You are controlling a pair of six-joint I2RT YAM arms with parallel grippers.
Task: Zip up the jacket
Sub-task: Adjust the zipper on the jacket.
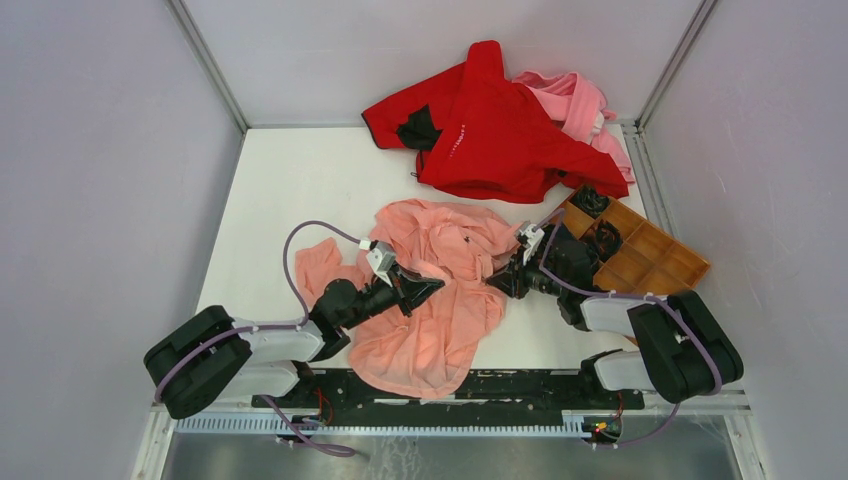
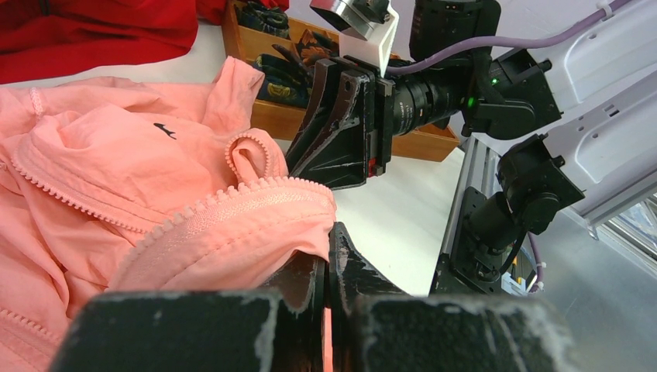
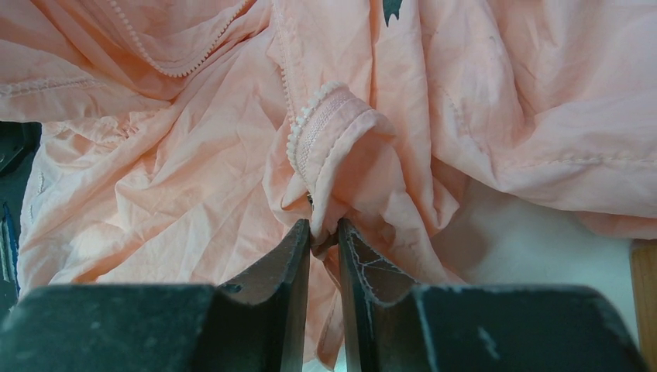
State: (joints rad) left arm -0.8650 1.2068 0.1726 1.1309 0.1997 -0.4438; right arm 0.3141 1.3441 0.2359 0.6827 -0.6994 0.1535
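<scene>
The salmon-pink jacket (image 1: 440,290) lies crumpled in the middle of the white table, unzipped, with its zipper teeth showing along folded edges. My left gripper (image 1: 432,287) is shut on a fold of the jacket's zipper edge (image 2: 232,225), held well above the table. My right gripper (image 1: 497,281) faces it from the right and is partly open around another fold of the jacket's zipper edge (image 3: 333,155). In the left wrist view the right gripper (image 2: 329,124) sits just behind the held fold. No zipper slider shows.
A bright red garment (image 1: 495,125) and a paler pink garment (image 1: 580,100) are heaped at the back of the table. A wooden compartment tray (image 1: 640,255) with dark items sits at the right, close behind my right arm. Walls enclose the table.
</scene>
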